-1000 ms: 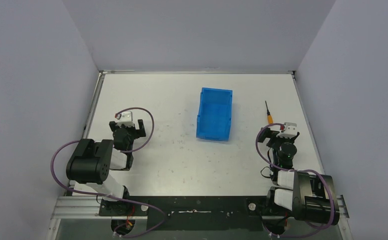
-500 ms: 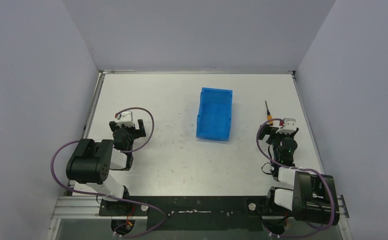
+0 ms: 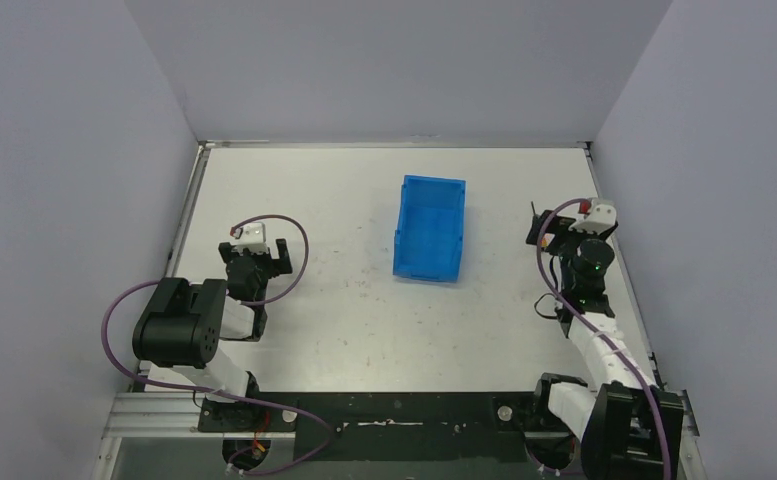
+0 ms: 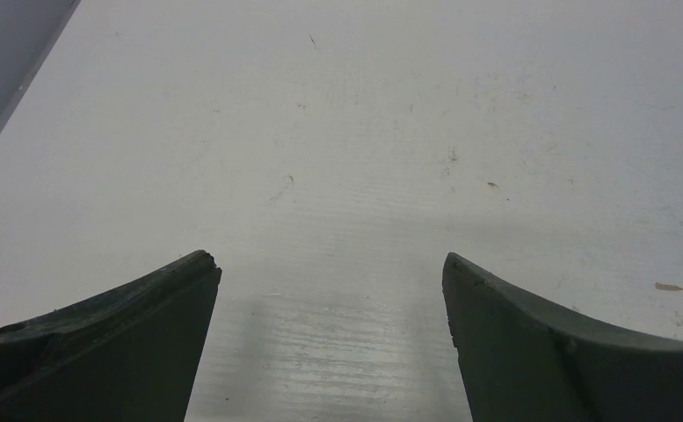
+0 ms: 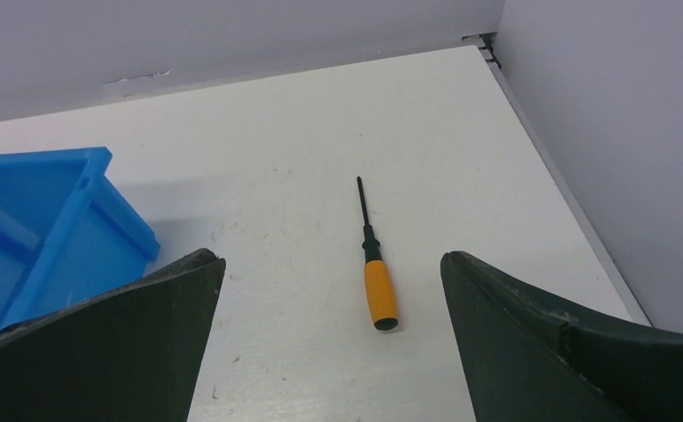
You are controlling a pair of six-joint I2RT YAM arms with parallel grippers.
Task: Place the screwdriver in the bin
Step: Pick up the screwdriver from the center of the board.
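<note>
Screwdriver [image 5: 372, 252]: small, with a short orange handle and a thin black shaft. It lies flat on the white table [image 3: 314, 200].
Where the screwdriver is: on the right side of the table, to the right of the bin and apart from it, near the right wall. It is not in the bin. Its black tip points to the far wall. Its orange handle points back to the right gripper.
Bin [image 3: 431, 225]: bright blue and open on top. It sits near the middle of the table, a bit closer to the far wall. One corner of it shows at the left of the right wrist view.
Right gripper [image 5: 327, 264]: its two dark fingers [image 5: 91, 352] are spread wide. The screwdriver shows in the gap between them, a little ahead of the tips, and the fingers are apart from it. In the top view this gripper hides most of the screwdriver.
Right arm [image 3: 592, 330]: stretched out along the right side of the table.
Left gripper [image 4: 330, 264]: its fingers [image 4: 100, 352] are spread wide too, and scuffed white table shows between them. It is on the left side, well apart from the bin and the screwdriver.
Left arm [image 3: 179, 335]: folded up near its base, with a purple cable [image 3: 114, 310] looping around it.
Walls [image 3: 394, 70]: plain grey, on three sides of the table.
</note>
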